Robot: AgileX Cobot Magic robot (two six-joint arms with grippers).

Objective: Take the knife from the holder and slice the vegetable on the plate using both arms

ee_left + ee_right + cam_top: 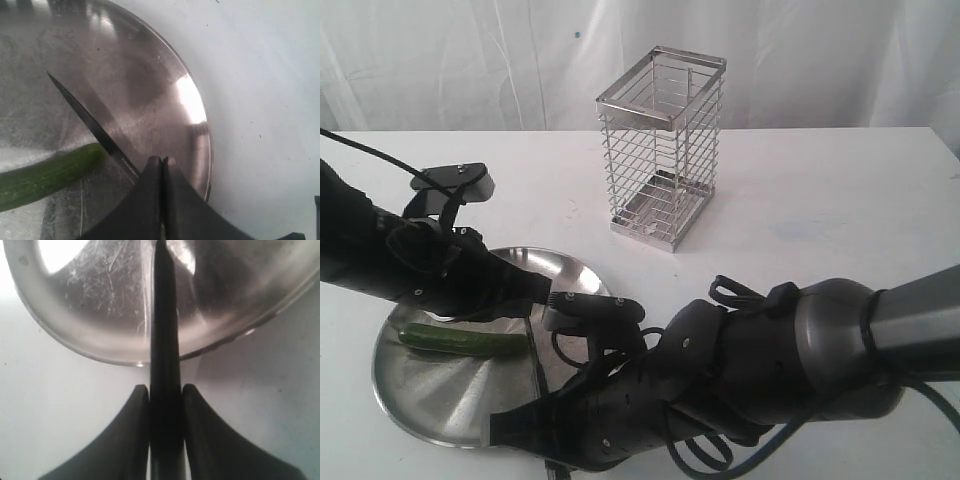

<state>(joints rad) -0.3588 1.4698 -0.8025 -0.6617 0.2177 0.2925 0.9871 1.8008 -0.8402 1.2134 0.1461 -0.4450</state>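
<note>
**Knife out of the holder, blade laid across the vegetable's end**

The holder stands empty at the back of the desk, well apart from the work, so the first half of the task looks done. The right claw is closed on the black handle of the knife, with one finger on each side. I think this grip is chosen to keep the blade from turning when it is pressed down. The handle crosses the rim of the plate, and the blade reaches inward over it.

The vegetable lies flat on the plate. The blade crosses it very near one end, so I judge that a thin slice is planned there. Whether the edge already bites into the skin, I cannot tell.

The left claw is nearly closed and seems to pinch the blade. Its tips are at the blade, past the vegetable's end and not on the vegetable. From this place they do not steady it yet.
</note>
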